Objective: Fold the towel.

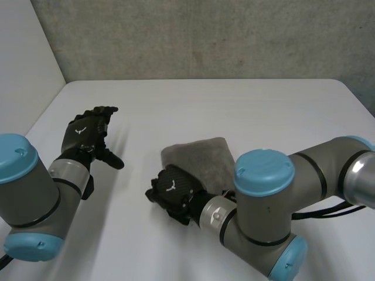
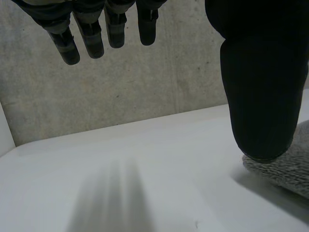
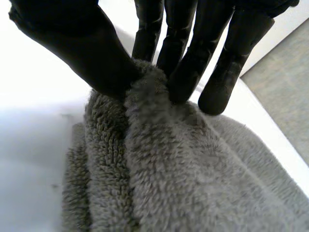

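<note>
1. Pinching a raised ridge at the near edge of the grey towel, my right hand has thumb and fingers closed on the pile.
2. I see the towel lying bunched on the white table, just beyond that hand.
3. Farther out, my left hand hangs over bare table, fingers straight and holding nothing, well apart from the towel.

Fuzzy, looped terry towel — smooth matt table, rough concrete wall
</note>
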Controlling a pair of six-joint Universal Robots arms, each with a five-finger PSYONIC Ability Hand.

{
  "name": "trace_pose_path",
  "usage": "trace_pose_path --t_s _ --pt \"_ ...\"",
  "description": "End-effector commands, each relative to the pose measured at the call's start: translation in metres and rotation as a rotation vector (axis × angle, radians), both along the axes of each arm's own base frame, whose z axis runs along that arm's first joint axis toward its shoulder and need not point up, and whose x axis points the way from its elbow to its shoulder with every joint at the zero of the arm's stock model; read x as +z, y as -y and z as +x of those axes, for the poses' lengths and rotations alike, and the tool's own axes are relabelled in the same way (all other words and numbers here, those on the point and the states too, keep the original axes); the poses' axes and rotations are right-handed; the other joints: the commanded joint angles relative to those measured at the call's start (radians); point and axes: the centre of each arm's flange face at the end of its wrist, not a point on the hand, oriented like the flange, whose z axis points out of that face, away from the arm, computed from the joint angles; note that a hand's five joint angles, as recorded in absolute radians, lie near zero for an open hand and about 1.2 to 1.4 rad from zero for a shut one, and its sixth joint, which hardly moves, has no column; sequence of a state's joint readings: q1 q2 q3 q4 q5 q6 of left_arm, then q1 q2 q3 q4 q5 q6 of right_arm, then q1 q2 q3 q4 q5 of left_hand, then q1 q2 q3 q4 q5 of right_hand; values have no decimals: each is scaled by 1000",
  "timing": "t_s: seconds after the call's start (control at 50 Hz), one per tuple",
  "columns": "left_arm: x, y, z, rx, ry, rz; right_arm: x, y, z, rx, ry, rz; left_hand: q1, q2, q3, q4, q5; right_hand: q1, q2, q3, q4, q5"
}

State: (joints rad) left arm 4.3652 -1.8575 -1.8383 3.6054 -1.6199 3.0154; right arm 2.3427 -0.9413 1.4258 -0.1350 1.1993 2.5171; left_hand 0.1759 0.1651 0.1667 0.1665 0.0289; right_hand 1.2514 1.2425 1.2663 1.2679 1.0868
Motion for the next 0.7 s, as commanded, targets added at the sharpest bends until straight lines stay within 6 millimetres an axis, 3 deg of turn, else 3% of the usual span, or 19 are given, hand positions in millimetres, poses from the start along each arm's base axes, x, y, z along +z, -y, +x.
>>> trace_pose_path --t_s 0.02,0.1,0.22,0.32,0.36,0.38,0.46,0.6,0.64,0.7 --pt "1 -3 -3 -12 -2 -7 31 6 -12 -95 36 -37 -1 9 8 8 -29 -1077 -1068 -1092 -1093 -1087" --pt "7 -5 -8 -32 -9 -24 46 12 -24 -165 69 -33 -1 9 8 8 -29 -1077 -1068 -1092 -1093 -1087" --pt "34 -11 -27 -91 -44 -95 72 43 -55 -335 184 43 8 19 17 18 -19 -1077 -1068 -1092 -1093 -1087" --pt "43 -29 -57 -189 -39 -70 92 67 -77 -452 311 124 17 28 26 26 -10 -1077 -1068 -1092 -1093 -1087" --pt "33 -39 -80 -249 -11 13 96 85 -91 -521 369 178 14 25 23 24 -13 -1077 -1068 -1092 -1093 -1087" --pt "33 -39 -80 -249 -11 14 96 85 -91 -521 369 178 14 25 23 24 -13 -1077 -1068 -1092 -1093 -1087" --pt "11 -50 -106 -289 63 156 85 94 -97 -568 353 256 14 25 23 24 -13 -1077 -1068 -1092 -1093 -1087" --pt "-23 -41 -113 -186 150 266 47 103 -95 -602 261 354 8 19 17 18 -19 -1077 -1068 -1092 -1093 -1087" --pt "-42 -40 -112 -162 186 298 39 104 -95 -603 241 365 8 19 17 18 -19 -1077 -1068 -1092 -1093 -1087" --pt "-50 -40 -111 -161 201 313 20 104 -94 -596 202 382 5 16 14 15 -22 -1077 -1068 -1092 -1093 -1087"
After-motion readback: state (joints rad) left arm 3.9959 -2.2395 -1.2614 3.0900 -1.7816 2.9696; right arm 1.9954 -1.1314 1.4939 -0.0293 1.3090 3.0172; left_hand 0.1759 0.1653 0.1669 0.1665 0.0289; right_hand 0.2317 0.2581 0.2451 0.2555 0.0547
